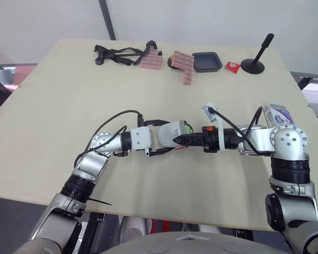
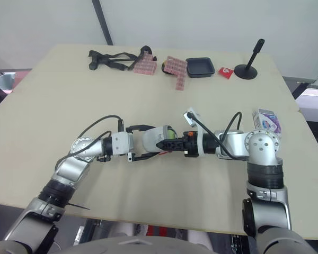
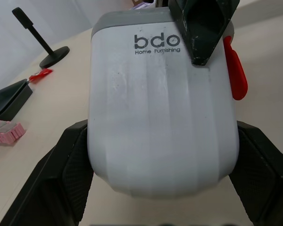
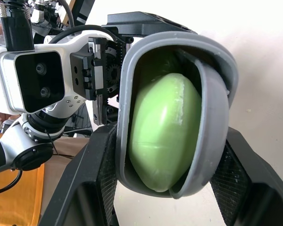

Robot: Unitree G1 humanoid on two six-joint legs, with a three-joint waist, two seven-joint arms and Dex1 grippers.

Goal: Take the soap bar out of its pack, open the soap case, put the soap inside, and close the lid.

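Soap case, white with a grey rim, was held lying on its side just above the light table, near its front middle, between the two grippers.

Head views: left gripper reached in from the left, its fingers pinching the case across its body. Right gripper met the case from the right at its grey end. A sliver of green soap showed at that end. The soap pack stood by the right arm's elbow near the table's right edge. At the far edge lay a black tray, a black stand, a red packet and pink patterned pieces.

Left wrist view: fingers pressed both flanks of the case, printed "bdo Home Furnishing". One dark fingertip of the right gripper overlapped the grey end.

Right wrist view: the case's mouth faced the camera, with the green soap lodged inside the grey rim. The right fingers stood partly open, each touching an outer side of the rim, clamping it.
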